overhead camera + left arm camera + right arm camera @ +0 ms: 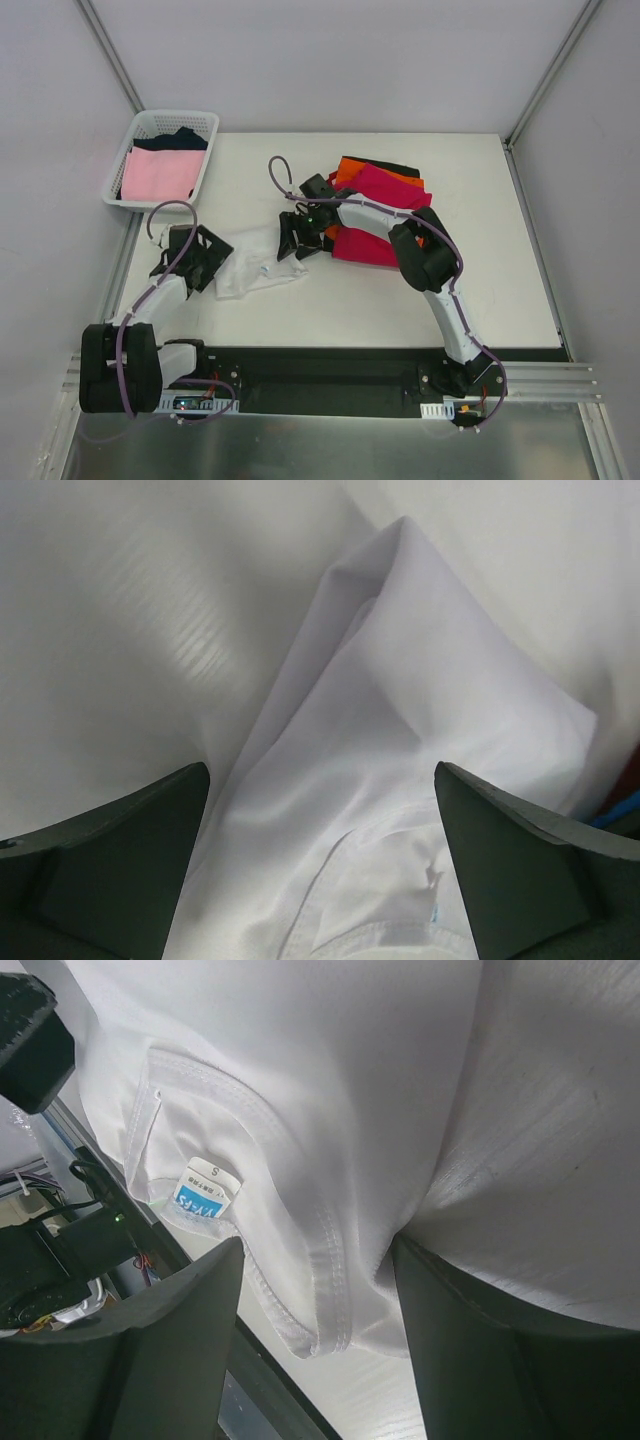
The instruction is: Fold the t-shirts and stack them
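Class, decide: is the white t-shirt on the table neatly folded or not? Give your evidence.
Not folded: the white t-shirt lies bunched and uneven, with loose creases and its collar label exposed.

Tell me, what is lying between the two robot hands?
The crumpled white t-shirt lies on the table between the left gripper and the right gripper, seen in the top view.

The loose t-shirt (255,266) lay on the table (400,300) between the two grippers, one end spread under the jaws of the left gripper (320,770) and its collar (300,1185) between the jaws of the right gripper (318,1245). Just to the right of the right jaws sat the stack of t-shirts (385,195). Well beyond the left jaws, at the table's far left corner, stood the basket (118,180) with more t-shirts (158,172) in it.
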You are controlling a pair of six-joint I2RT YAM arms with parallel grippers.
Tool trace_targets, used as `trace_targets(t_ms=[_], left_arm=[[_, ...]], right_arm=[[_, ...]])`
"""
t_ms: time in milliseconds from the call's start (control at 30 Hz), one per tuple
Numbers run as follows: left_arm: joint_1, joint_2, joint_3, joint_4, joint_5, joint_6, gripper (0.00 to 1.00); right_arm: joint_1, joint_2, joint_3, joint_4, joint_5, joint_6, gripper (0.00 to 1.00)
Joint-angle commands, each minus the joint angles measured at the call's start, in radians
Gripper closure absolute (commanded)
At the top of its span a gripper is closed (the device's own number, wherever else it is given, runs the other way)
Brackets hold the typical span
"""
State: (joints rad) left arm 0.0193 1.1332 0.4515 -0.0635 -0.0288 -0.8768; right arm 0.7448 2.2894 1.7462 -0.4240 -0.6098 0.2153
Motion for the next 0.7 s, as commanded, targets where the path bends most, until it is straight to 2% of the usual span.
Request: trace_targets(t_ms=[0,167,333,500,667], left_arm=[[0.027,0.072,-0.073,0.143,0.199,0.023,0.01],[0.03,0.137,-0.085,0.24,0.266,0.002,0.01],[0.044,0.18,-0.073,0.243,0.316,0.016,0.01],[0.044,0.143,-0.079,0.185,0.352,0.025,0.03],[0.044,0.05,-0.091,0.087,0.34,0.058,0.12]], right_arm=[[0.005,-0.013,-0.031,-0.064,0.062,-0.042,0.35],[0.005,-0.018,-0.047,-0.064,0.068,-0.042,0.35],[0.002,-0.018,-0.05,-0.064,0.073,-0.04,0.35],[-0.007,-0.011,-0.04,-0.064,0.088,-0.033,0.35],[-0.019,0.028,-0.017,-0.055,0.094,-0.016,0.37]])
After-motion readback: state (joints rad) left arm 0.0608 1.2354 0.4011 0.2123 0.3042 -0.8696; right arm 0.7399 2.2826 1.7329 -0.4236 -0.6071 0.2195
